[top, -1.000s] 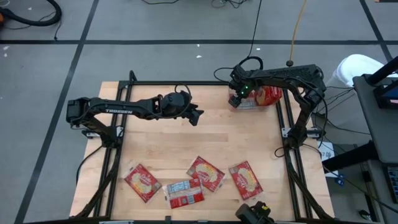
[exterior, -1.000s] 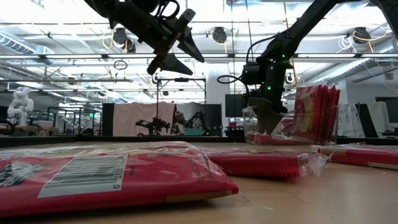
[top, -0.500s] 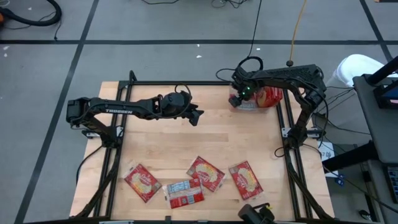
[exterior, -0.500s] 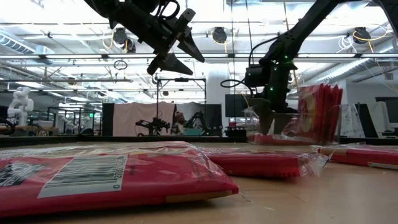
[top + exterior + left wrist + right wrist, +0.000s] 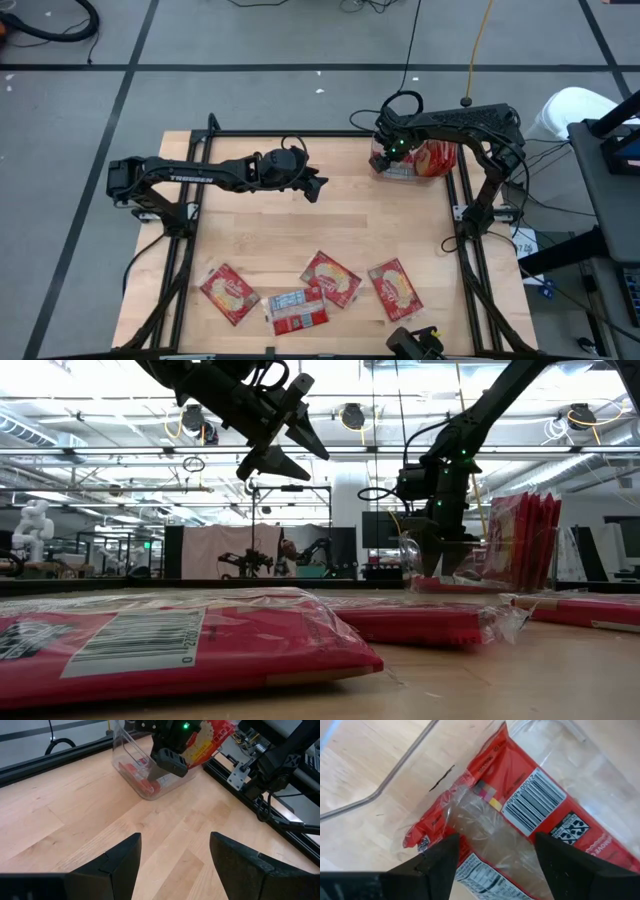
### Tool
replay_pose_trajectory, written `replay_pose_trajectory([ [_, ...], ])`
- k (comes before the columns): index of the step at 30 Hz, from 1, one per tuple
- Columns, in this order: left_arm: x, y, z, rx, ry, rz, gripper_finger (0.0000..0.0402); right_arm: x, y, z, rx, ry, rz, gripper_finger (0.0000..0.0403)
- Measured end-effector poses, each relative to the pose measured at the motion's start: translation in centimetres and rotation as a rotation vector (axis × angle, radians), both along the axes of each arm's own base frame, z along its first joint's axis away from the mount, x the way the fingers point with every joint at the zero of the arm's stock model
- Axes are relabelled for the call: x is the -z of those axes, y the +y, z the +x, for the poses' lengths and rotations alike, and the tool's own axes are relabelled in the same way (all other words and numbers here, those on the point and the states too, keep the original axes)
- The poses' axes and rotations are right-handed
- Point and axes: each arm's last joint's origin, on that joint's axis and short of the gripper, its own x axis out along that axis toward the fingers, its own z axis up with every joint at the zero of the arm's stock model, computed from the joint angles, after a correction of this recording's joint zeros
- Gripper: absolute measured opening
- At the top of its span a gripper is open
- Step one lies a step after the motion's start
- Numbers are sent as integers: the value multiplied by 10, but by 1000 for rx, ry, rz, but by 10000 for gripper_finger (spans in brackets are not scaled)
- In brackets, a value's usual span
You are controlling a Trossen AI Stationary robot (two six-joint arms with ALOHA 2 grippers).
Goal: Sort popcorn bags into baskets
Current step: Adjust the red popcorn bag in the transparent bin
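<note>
Since a moment ago, my right gripper has slid a little farther over the small clear plastic bin with rounded corners at the far right corner of the wooden table. Its fingers are spread apart and hold nothing. Right under them a flat red popcorn packet with a barcode label lies inside the bin, and more red packets stand upright in it. My left gripper hangs high over the middle of the table, fingers apart and empty. Four flat red popcorn packets lie near the table's front edge.
</note>
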Motion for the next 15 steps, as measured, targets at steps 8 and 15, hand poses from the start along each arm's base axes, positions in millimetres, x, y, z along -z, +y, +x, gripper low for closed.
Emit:
replay_pose_trajectory([
  [8,0,0,0,0,1,1,241,20,10,-10,-9,7,24,214],
  [15,0,0,0,0,1,1,241,25,12,-11,-27,4,13,111],
])
